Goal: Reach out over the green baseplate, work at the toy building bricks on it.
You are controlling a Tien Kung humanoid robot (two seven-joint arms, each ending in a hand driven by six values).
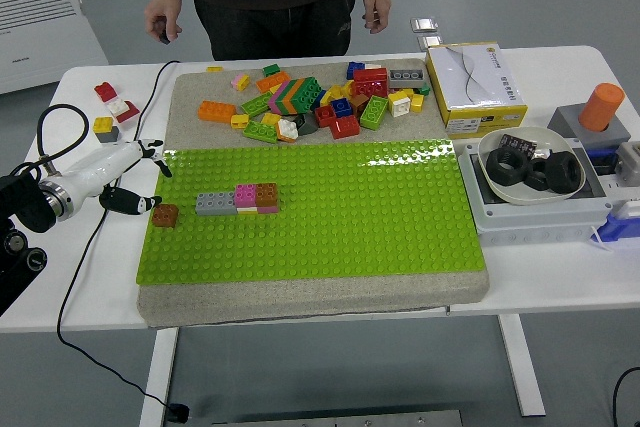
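The green baseplate [330,212] lies on a beige mat in the middle of the table. On its left part stands a short row of grey, pink and brown bricks [238,198]. A small brown brick [166,215] sits at the plate's left edge. My left hand [132,179] is just left of that edge, fingers spread, holding nothing, its lower fingertip a little short of the brown brick. My right arm is out of view.
A pile of loose coloured bricks [320,102] lies on the mat behind the plate. A few bricks [112,107] lie at the far left. A yellow-white box [475,87], a bowl of black rings [532,165] and an orange cylinder [602,105] stand at the right. A person stands at the far side, hands hanging.
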